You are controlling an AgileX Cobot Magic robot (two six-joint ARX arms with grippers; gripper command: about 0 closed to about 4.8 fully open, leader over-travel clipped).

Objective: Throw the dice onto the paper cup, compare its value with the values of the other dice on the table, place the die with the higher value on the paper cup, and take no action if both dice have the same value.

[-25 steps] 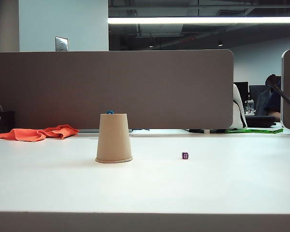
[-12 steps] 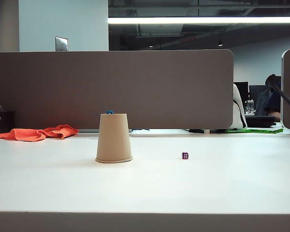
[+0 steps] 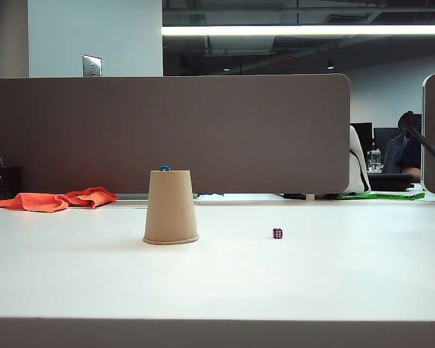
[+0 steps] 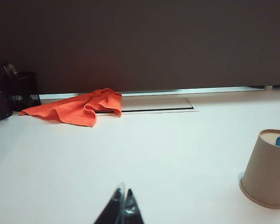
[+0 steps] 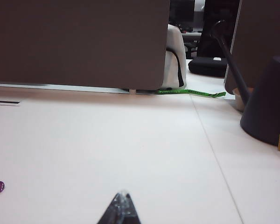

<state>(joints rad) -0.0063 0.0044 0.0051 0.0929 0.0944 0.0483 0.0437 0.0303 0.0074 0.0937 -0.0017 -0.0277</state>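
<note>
The white counter [image 3: 333, 275] stretches back to a grey-brown partition [image 3: 167, 134]. An orange cloth [image 3: 54, 199] lies crumpled at the counter's far left edge. The tan paper cup [image 3: 170, 207] stands upside down left of centre, rim on the counter, and the blue die [image 3: 164, 168] rests on its upturned base. The dark purple die [image 3: 277, 233] sits on the counter to the cup's right, well apart from it. The left hand [image 4: 122, 207] hangs over bare counter, fingertips pressed together, holding nothing. The right hand [image 5: 121, 205] is likewise pressed together and empty, well away from the purple die.
</note>
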